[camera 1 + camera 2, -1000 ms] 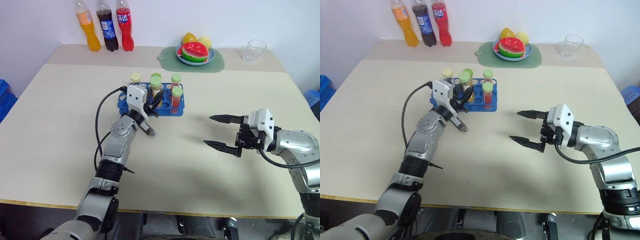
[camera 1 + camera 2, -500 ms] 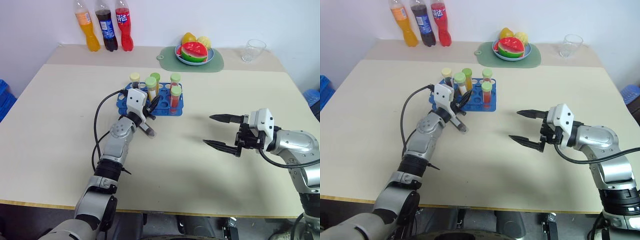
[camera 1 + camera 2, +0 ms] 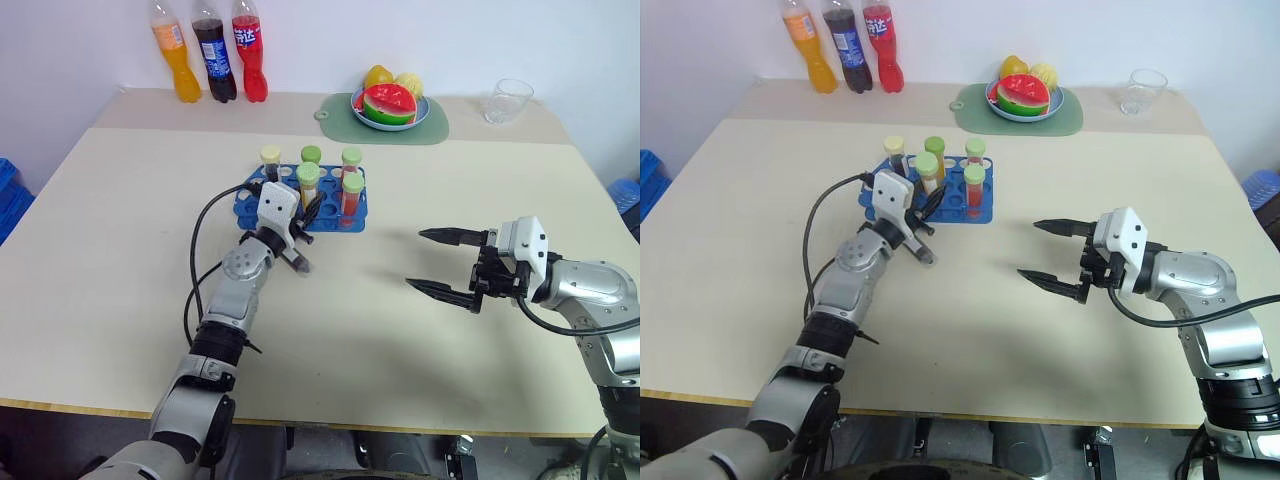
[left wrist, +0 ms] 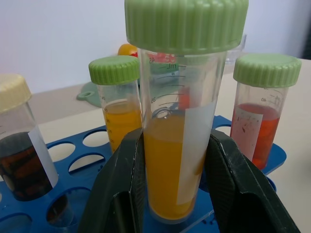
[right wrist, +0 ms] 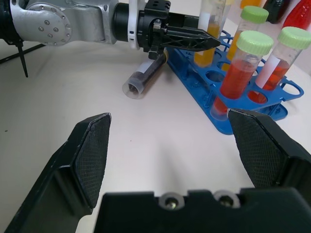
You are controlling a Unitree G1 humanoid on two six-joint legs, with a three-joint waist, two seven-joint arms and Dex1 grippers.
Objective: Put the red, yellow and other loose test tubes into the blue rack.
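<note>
Left gripper (image 4: pixel 177 194) clamped on a clear plastic test tube with yellow-orange liquid and a pale green screw cap (image 4: pixel 181 145), black fingers (image 4: pixel 121 189) pressing either side of it, tube upright and held over the near row of the low bright blue plastic rack with round holes (image 3: pixel 352 218). Standing in that rack: another orange-filled tube with green cap (image 4: pixel 118 114), a dark brown tube with a cream cap (image 4: pixel 19 155), and red-liquid tubes with green caps (image 4: pixel 260 109), two of those showing in the right wrist view. Lying flat on the beige tabletop (image 3: pixel 400 340), just beside the rack's near side and right under the left wrist, a dark capless-looking tube on its side (image 5: pixel 146 77) — can't tell what's in it. Right gripper (image 3: pixel 440 262) hanging well apart from the rack, off to the right over bare table, jaws spread wide with nothing between them. Along the back: three tall soda bottles, orange, dark cola and red (image 3: pixel 210 55), a round green mat with a plate of fruit and a watermelon slice (image 3: pixel 390 105), and a clear drinking glass (image 3: pixel 508 100).
</note>
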